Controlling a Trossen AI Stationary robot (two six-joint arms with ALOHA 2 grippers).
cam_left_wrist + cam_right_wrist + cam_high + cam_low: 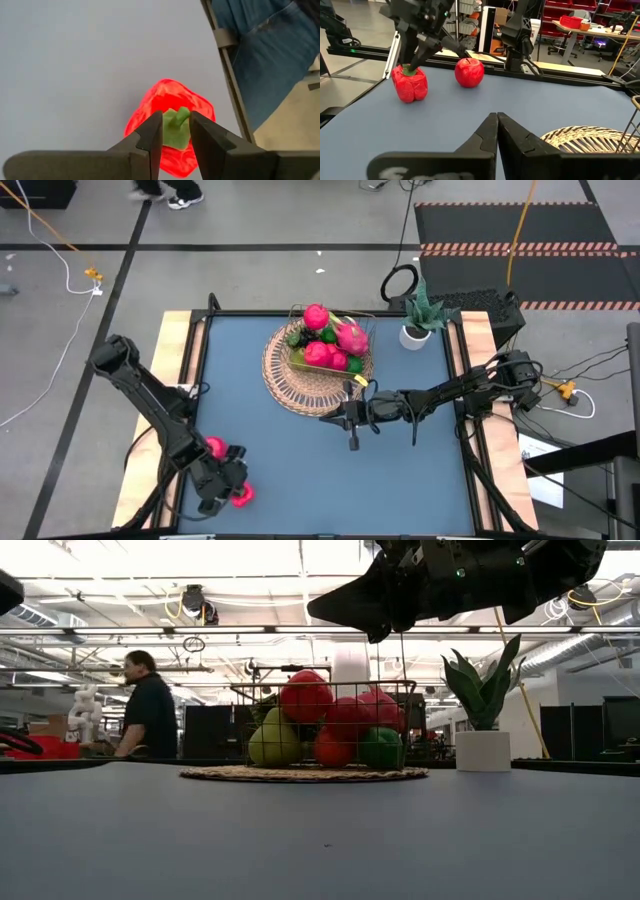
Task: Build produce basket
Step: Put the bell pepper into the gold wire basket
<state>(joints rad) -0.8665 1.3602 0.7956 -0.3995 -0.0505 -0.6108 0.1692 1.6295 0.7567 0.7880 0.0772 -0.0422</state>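
Observation:
The round wicker basket [283, 383] [300, 775] lies at the table's far middle. Its wire frame holds piled produce [328, 340] [335, 725]: red, pink and green pieces. A red bell pepper [243, 495] [410, 86] and a red apple [213, 447] [469, 72] sit on the table at its near left corner. My left gripper [176, 125] [232, 485] stands over the pepper, shut on its stem. My right gripper [497, 120] [352, 442] is shut on nothing and hangs above the table just near of the basket. My left gripper pinches the pepper's green stem [175, 131], on top of the pepper, between its two fingers [152, 137]. The fingers come from above, slanting down. The pepper sits upright with its base on the table.
A green plant in a white pot [415, 332] [482, 750] stands at the far right, beside the basket. A person [150, 705] is in the room beyond the table. Blue denim [265, 55] shows past the table's edge by the pepper. Bare blue tabletop [300, 470] lies between the arms.

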